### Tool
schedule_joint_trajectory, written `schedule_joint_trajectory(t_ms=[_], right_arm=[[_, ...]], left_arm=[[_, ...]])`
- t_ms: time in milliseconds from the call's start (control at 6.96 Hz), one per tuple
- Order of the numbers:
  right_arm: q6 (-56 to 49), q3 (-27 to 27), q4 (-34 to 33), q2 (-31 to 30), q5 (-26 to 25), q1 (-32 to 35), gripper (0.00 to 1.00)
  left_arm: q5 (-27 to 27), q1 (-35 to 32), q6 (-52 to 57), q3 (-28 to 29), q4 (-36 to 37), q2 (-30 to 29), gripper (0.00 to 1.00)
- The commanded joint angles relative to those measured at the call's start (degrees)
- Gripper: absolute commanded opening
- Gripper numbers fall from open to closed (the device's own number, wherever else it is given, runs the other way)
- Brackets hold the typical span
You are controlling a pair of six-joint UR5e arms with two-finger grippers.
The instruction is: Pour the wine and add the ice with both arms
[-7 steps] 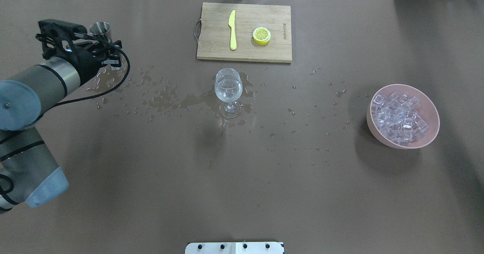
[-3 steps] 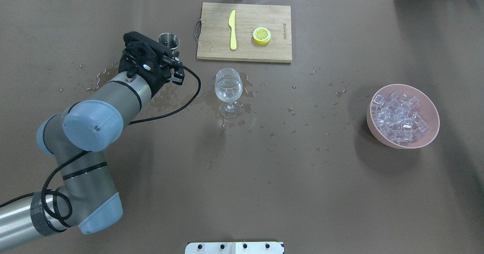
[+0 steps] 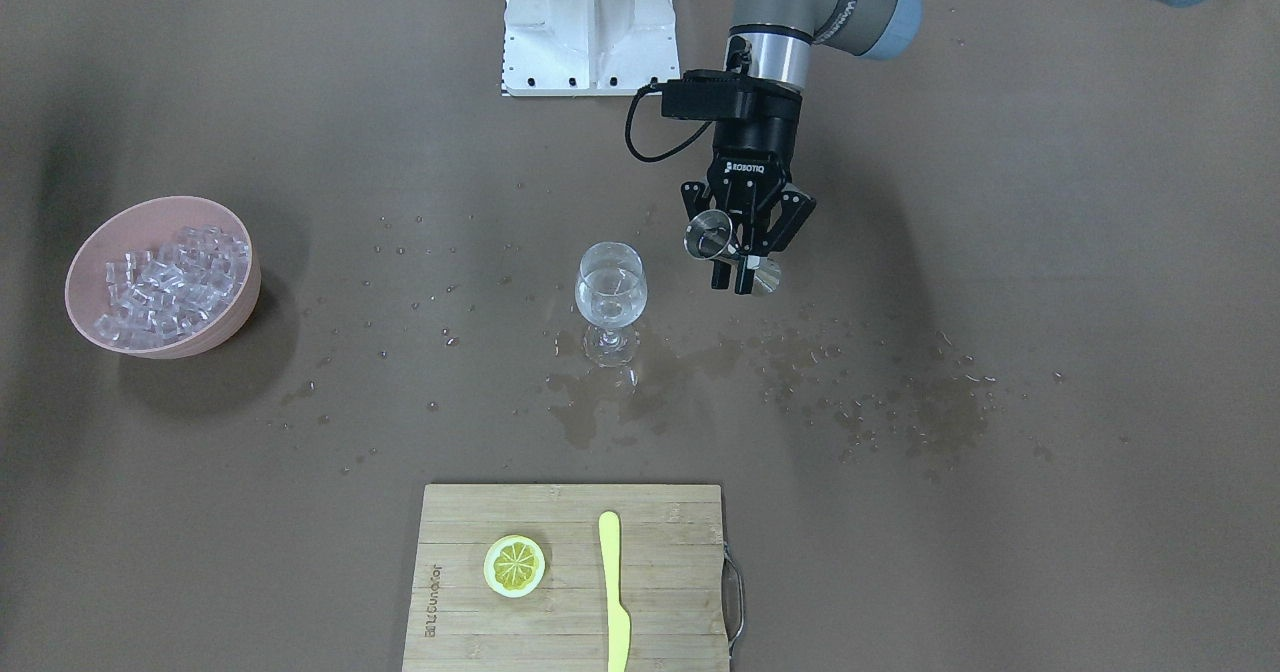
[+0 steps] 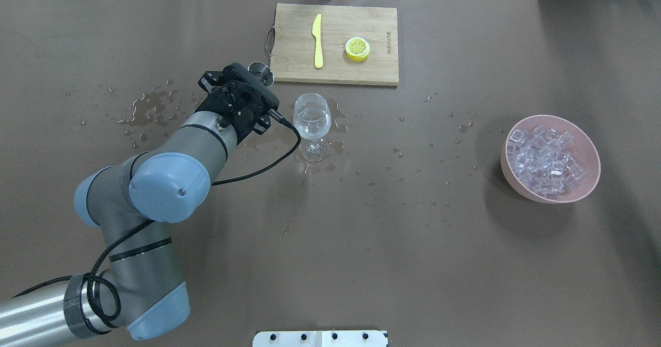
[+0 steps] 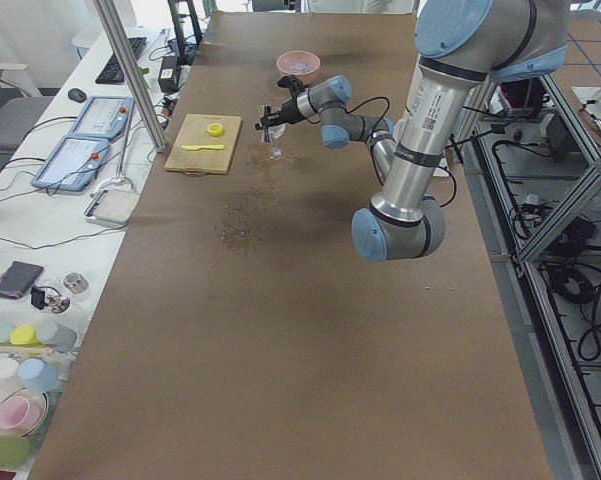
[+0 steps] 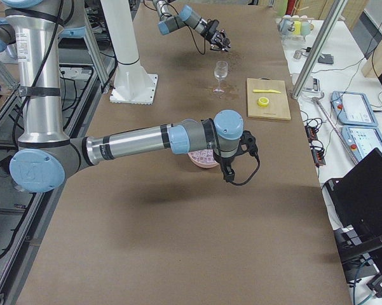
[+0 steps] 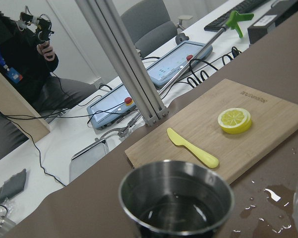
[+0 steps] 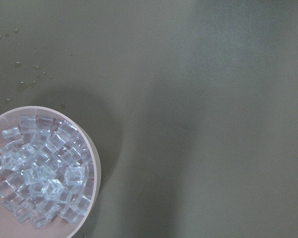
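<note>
My left gripper [image 3: 732, 270] is shut on a steel jigger [image 3: 712, 236], held well above the table just to the robot's left of the wine glass [image 3: 611, 297] and apart from it. A little clear wine [image 7: 176, 215] lies in the jigger's cup, and some stands in the glass [image 4: 312, 121]. The ice [image 4: 545, 158] is heaped in a pink bowl [image 4: 588, 179] at the right. In the exterior right view the near right arm's gripper [image 6: 231, 169] hangs beside that bowl; whether it is open or shut I cannot tell. The right wrist view shows the ice [image 8: 39, 173] below, no fingers.
A wooden cutting board [image 4: 361, 24] with a yellow knife [image 4: 317, 41] and a lemon slice [image 4: 357, 48] lies at the far edge behind the glass. Spilled drops and puddles [image 4: 155, 104] spread across the brown cover left of the glass and around its foot.
My left arm has swung from the table's far left toward the wine glass, carrying the jigger with it. The glass, the bowl and the board have not moved.
</note>
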Motion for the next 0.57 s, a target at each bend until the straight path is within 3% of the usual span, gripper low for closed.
schedule_joint_trajectory(t_ms=[0,287,431], right_arm=[[0.00,0.00,0.00,0.00,0.09,0.00,1.00],[0.00,0.00,0.00,0.00,0.09,0.00,1.00],[0.00,0.00,0.00,0.00,0.09,0.00,1.00]], left_arm=[[0.24,1.40,0.99,0.73,6.13,-4.05,0.00],[1.03,1.75,4.91,3.27,7.02,-5.63,0.00],[1.03,1.76,6.07,3.37,12.25,-8.25,0.00]])
